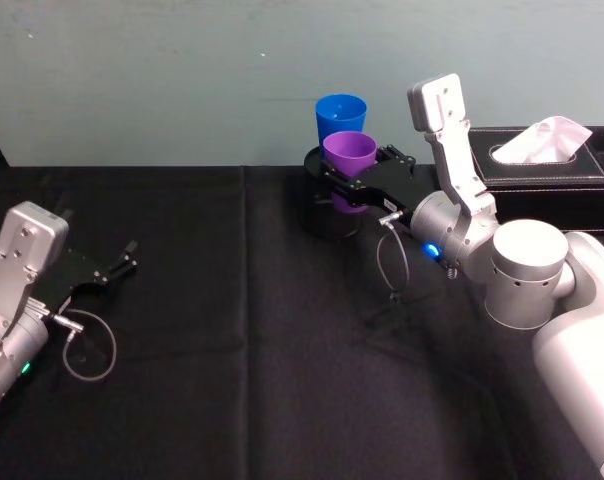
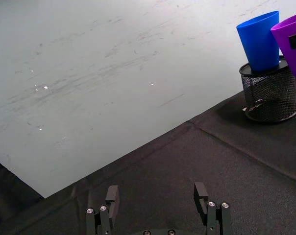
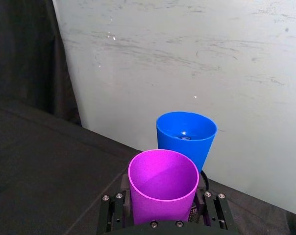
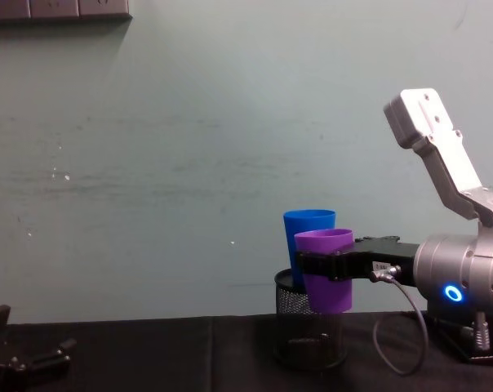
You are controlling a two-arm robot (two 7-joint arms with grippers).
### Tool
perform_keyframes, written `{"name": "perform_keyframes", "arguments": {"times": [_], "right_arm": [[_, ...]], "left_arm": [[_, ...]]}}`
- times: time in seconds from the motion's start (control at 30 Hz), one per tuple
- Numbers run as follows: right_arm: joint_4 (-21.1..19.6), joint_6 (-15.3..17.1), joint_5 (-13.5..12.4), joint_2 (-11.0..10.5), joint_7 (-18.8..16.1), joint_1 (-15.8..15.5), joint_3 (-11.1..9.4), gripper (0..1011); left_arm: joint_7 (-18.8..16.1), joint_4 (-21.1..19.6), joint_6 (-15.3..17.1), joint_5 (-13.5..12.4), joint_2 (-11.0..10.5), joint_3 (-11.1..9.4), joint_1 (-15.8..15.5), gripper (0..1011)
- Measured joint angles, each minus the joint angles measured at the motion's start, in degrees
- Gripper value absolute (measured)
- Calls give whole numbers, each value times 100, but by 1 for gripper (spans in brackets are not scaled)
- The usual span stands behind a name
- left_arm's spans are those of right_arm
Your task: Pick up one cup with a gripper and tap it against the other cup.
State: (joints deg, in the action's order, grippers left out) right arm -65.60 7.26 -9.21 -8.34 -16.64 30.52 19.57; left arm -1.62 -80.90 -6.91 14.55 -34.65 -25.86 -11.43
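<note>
Lower left in the head view, the left gripper (image 1: 125,258) is parked above the counter (image 1: 232,380), fingers spread, empty. At centre the right gripper (image 1: 334,180) clamps the purple cup (image 1: 349,152), upright and off the counter, just before the blue cup (image 1: 341,110), which stands on a mesh holder (image 2: 270,93). Whether the cups touch I cannot tell. Step in hand: the tap. Next likely needs a short, gentle nudge toward the blue cup without toppling the holder.

Black-clothed table (image 1: 232,400) with mesh holder (image 2: 270,93), tissue box (image 1: 562,185)
</note>
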Motion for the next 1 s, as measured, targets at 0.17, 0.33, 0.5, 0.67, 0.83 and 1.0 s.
{"name": "perform_keyframes", "arguments": {"times": [0.17, 0.33, 0.5, 0.67, 0.83, 1.0], "right_arm": [[-4, -2, 0, -3, 0, 0, 2, 735], [-6, -2, 0, -5, 0, -1, 4, 735], [-11, -2, -1, -7, -1, -4, 7, 735], [-12, -2, -3, -9, -1, -6, 7, 735], [-12, -2, -4, -9, -1, -7, 8, 735], [-12, -2, -6, -9, -1, -7, 8, 735]], "left_arm": [[0, 0, 0, 0, 0, 0, 0, 1000], [0, 0, 0, 0, 0, 0, 0, 1000], [0, 0, 0, 0, 0, 0, 0, 1000], [0, 0, 0, 0, 0, 0, 0, 1000], [0, 0, 0, 0, 0, 0, 0, 1000], [0, 0, 0, 0, 0, 0, 0, 1000]]}}
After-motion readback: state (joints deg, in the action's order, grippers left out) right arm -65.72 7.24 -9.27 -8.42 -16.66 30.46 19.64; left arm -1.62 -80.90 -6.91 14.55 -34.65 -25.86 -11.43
